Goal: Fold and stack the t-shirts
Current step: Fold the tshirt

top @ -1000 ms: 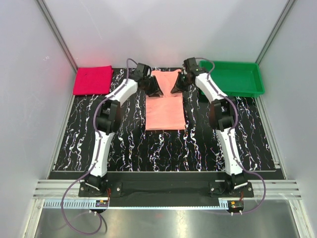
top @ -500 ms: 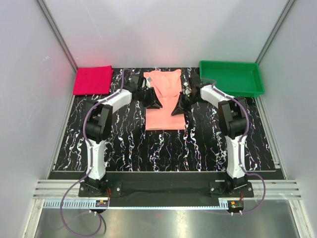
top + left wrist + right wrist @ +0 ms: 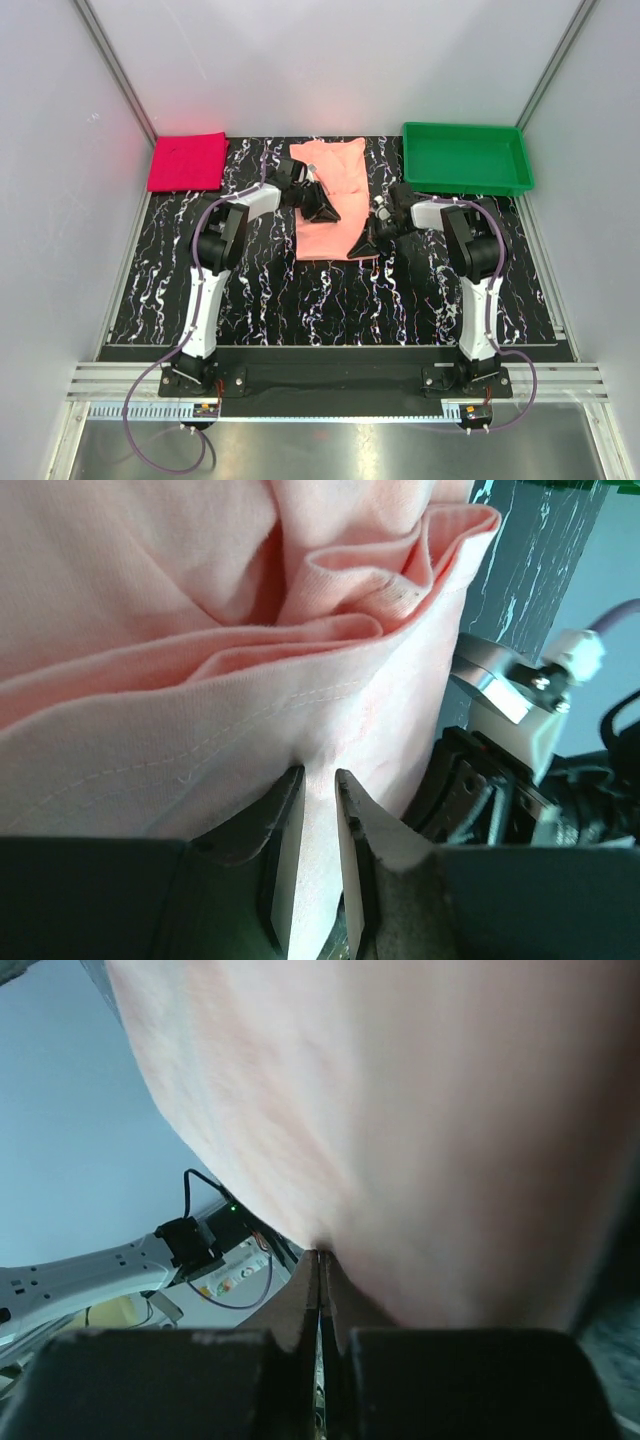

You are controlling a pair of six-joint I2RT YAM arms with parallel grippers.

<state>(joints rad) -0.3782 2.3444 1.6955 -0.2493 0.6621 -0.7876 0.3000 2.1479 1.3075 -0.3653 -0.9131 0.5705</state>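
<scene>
A salmon-pink t-shirt (image 3: 335, 185) lies at the middle back of the black marbled table, partly doubled over and rumpled. My left gripper (image 3: 322, 208) is over its middle. In the left wrist view the jaws (image 3: 318, 772) are slightly apart over the pink cloth (image 3: 200, 600). My right gripper (image 3: 368, 240) is at the shirt's near right corner. In the right wrist view it (image 3: 320, 1253) is shut on the cloth's edge (image 3: 420, 1110), which hangs lifted before the camera. A folded red t-shirt (image 3: 187, 160) lies at the back left.
A green tray (image 3: 465, 158) stands at the back right, just beyond my right arm. White walls close in the table on three sides. The marbled mat (image 3: 300, 300) stretches toward the arm bases.
Both grippers have moved from the shirt's far end toward the near edge, passing over the shirt. The right gripper has come farther, down to the near right corner.
</scene>
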